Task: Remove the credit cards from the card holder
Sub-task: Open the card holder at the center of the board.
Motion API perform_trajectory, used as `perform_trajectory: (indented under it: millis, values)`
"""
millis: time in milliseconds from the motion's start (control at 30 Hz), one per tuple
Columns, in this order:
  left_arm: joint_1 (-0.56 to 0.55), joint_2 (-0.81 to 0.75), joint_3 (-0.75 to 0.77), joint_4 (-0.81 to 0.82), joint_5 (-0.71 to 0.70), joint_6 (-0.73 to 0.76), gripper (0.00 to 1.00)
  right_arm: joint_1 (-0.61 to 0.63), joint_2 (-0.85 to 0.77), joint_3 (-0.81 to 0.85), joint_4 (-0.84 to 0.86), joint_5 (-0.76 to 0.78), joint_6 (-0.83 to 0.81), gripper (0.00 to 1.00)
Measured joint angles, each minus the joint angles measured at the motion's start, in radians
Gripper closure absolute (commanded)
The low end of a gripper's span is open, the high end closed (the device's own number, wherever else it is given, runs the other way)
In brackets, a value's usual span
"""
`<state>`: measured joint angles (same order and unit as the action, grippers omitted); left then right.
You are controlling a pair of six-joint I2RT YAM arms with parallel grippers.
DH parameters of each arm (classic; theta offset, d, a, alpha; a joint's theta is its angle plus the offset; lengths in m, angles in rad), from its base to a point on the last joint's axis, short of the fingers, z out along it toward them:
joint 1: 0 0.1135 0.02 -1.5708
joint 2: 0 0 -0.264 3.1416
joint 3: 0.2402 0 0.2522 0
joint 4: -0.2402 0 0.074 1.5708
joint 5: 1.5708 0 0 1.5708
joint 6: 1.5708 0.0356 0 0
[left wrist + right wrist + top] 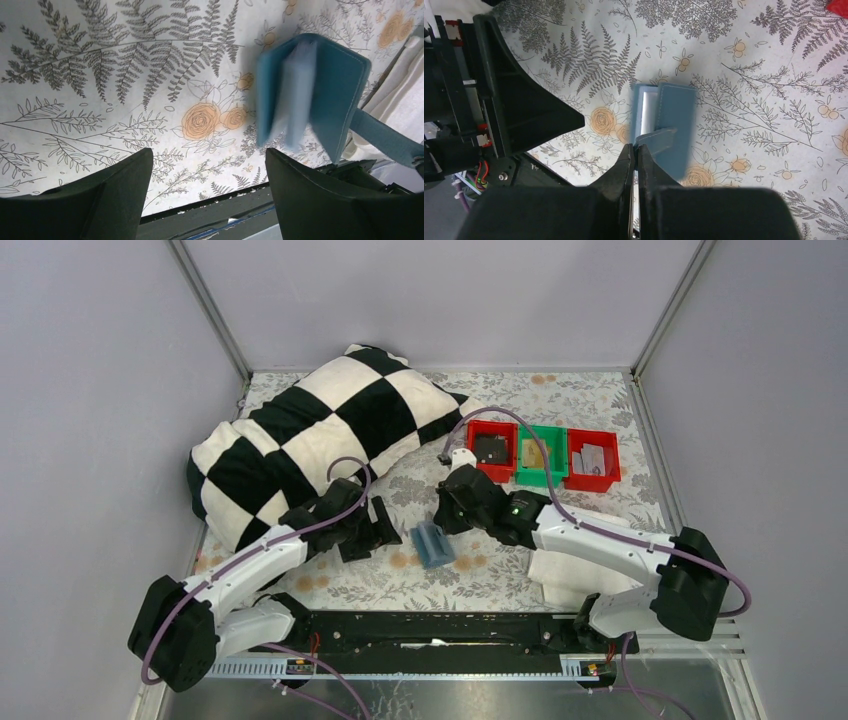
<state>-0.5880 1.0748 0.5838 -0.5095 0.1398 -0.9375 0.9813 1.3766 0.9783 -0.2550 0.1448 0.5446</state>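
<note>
step in hand, by the look of it: getting the holder point(664, 125) open. right tool point(636, 150) pinched shut on the snap tab point(659, 137). holder blurred and partly open, with pale card edges point(647, 112) showing between the blue covers. no card out yet. sits between the two tools, around the middle of the desk point(560, 400); cannot tell whether resting on it or lifted by the tab. left tool point(207, 165) spread wide, gripping nothing, just beside the holder's open side.

next move, as a guess: left fingers brought onto one card edge while the right pins the tab. calls for a steady holder and a fine pinch on a thin edge, not the whole stack.

room: bare patterned desk on the far side of the holder. pillow point(310, 440) close against the left arm, little swing that way. bins point(545, 455) well apart, far right. black rail point(430, 630) at the near edge close under both arms.
</note>
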Motion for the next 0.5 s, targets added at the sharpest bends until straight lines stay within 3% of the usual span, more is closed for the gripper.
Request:
perform_trajectory:
  millis: [500]
  values:
    - [0.000, 0.015, 0.078, -0.029, -0.043, 0.048, 0.11, -0.002, -0.009, -0.024, -0.023, -0.016, 0.043, 1.00]
